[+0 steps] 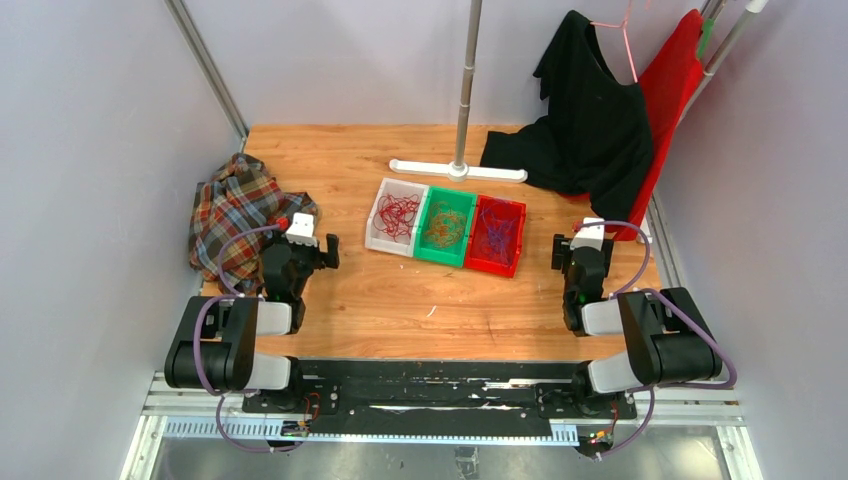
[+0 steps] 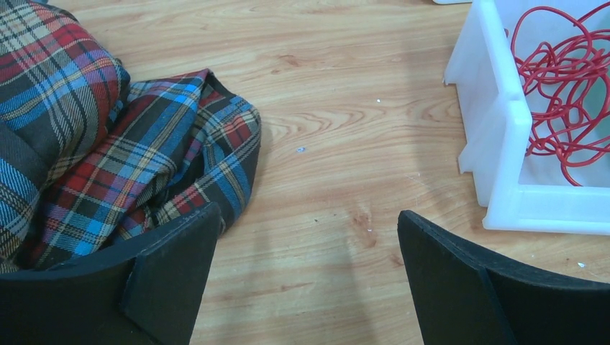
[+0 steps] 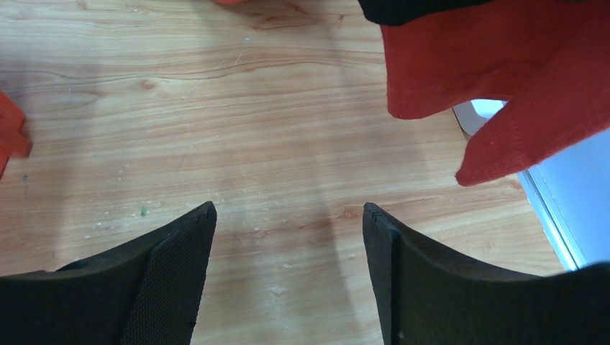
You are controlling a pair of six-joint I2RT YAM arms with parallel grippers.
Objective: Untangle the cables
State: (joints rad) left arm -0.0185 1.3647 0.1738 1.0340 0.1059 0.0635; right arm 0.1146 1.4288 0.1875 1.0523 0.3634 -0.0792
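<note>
Table [image 1: 400,300] is carrying everything. Black top [image 1: 590,130] and red cloth [image 1: 675,90] are hanging at the far right, and a plaid shirt [image 1: 235,215] is lying heaped at the left edge. None of it is touching the work.

Three bins are sitting side by side mid-table: white bin [image 1: 378,232], green bin [image 1: 424,225], red bin [image 1: 520,240]. The row is running left to right, sagging slightly toward the near right. Each bin's long side is pointing away from the arms.

Cables are lying split by colour, one colour per bin, which looks like a sort: red wires [image 2: 568,93] in white, orange wires [image 1: 445,227] in green, purple wires [image 1: 497,232] in red. Each bunch is a loose coil with no clear long axis, just spreading to fit its bin. My read: separation is mostly done.

Left gripper [image 2: 309,230] is hanging over bare wood between shirt and white bin, fingers spread wide, gripping nothing. Right gripper [image 3: 288,223] is likewise gaping wide and empty, near the red cloth. Both are sitting outside the bin row, looking parked.
</note>
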